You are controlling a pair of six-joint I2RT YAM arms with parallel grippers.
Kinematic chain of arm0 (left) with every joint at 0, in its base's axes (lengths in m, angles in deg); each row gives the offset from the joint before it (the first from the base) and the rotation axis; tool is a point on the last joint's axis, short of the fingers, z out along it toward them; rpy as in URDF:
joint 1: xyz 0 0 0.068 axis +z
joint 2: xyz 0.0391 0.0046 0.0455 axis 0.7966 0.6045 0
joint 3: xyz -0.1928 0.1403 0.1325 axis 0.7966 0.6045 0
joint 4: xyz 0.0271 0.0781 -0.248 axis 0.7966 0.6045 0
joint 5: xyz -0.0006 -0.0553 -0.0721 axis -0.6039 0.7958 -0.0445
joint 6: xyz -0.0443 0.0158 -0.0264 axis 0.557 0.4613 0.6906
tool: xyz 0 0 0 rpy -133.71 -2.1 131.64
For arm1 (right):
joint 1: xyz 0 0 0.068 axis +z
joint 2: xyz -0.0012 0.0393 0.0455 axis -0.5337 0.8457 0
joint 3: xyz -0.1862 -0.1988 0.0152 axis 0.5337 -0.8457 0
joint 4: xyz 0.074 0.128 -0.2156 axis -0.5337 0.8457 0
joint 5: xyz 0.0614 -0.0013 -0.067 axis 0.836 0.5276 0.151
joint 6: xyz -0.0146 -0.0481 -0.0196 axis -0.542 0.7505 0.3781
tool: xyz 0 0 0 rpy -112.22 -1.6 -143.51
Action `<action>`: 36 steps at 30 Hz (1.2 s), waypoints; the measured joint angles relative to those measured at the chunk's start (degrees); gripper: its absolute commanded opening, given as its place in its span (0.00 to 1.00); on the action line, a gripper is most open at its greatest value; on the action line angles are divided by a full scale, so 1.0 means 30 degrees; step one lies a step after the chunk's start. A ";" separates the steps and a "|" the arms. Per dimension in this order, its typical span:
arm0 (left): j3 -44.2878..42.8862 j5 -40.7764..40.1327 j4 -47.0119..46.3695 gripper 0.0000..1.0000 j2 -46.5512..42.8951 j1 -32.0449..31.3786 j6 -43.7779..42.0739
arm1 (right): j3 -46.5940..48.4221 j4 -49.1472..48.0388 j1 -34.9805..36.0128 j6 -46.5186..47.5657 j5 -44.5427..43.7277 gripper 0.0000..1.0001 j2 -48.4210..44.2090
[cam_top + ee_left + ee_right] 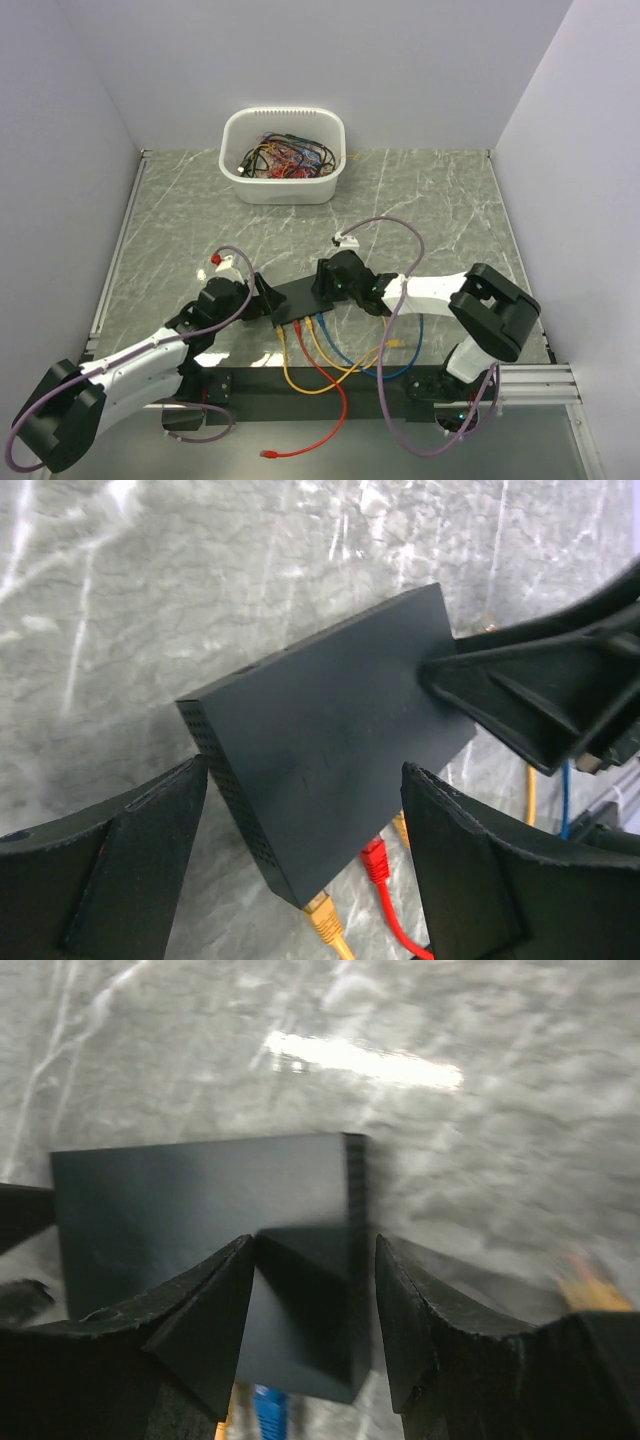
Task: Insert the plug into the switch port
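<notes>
The grey-green marbled table carried everything. A white oval plastic tub, holding a tangle of coloured wires, stood well beyond the flat matte-black rectangular switch box, against the back wall. The box lay flat near the arm bases. Its long axis ran left to right, with the right end turned slightly away from the bases.

The left gripper sat at the box's left end with its jaws spread wide. In its wrist view they flanked the box without clearly touching it. The right gripper sat at the box's right end with its jaws parted, astride that end. One of its fingers touched the box's top face.

The yellow cable, red cable, orange cable and blue cable trailed from the box toward the bases. The red cable's loose plug lay well nearer the bases than the box.

The row of switch ports edged the box's near long side and faced the bases. The yellow plug and the red plug were seated there. Single ports were too small to tell apart.
</notes>
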 measured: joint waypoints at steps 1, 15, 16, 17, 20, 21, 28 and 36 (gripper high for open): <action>0.0080 0.0095 -0.0226 0.84 0.0015 -0.0007 0.0095 | 0.0175 -0.0175 0.0000 -0.0066 0.0226 0.57 0.0277; -0.0379 -0.1275 -0.4022 0.84 0.4240 0.0262 0.0175 | 0.3351 -0.0721 -0.0947 -0.0124 0.0255 0.51 0.3402; -0.0539 -0.1472 -0.4022 0.84 0.4466 0.0284 0.0117 | 0.3745 -0.0656 -0.1027 -0.0058 0.0182 0.51 0.3694; -0.0750 -0.1727 -0.3985 0.84 0.4736 0.0313 -0.0007 | 0.4262 -0.0525 -0.1115 0.0000 0.0117 0.51 0.4080; -0.1319 -0.2477 -0.3963 0.84 0.5508 0.0459 -0.0306 | 0.5931 -0.0124 -0.1392 0.0291 0.0000 0.50 0.5275; -0.1450 -0.2601 -0.3963 0.84 0.5727 0.0554 -0.0350 | 0.6441 0.0015 -0.1486 0.0386 0.0029 0.50 0.5632; -0.2229 -0.2586 -0.3934 0.84 0.6659 0.2259 -0.0794 | 1.0127 0.1137 -0.1982 0.0918 0.0918 0.50 0.8058; -0.3242 -0.2273 -0.3381 0.84 0.7613 0.4779 -0.1778 | 1.3901 0.1923 -0.2047 0.2076 0.2514 0.51 1.0550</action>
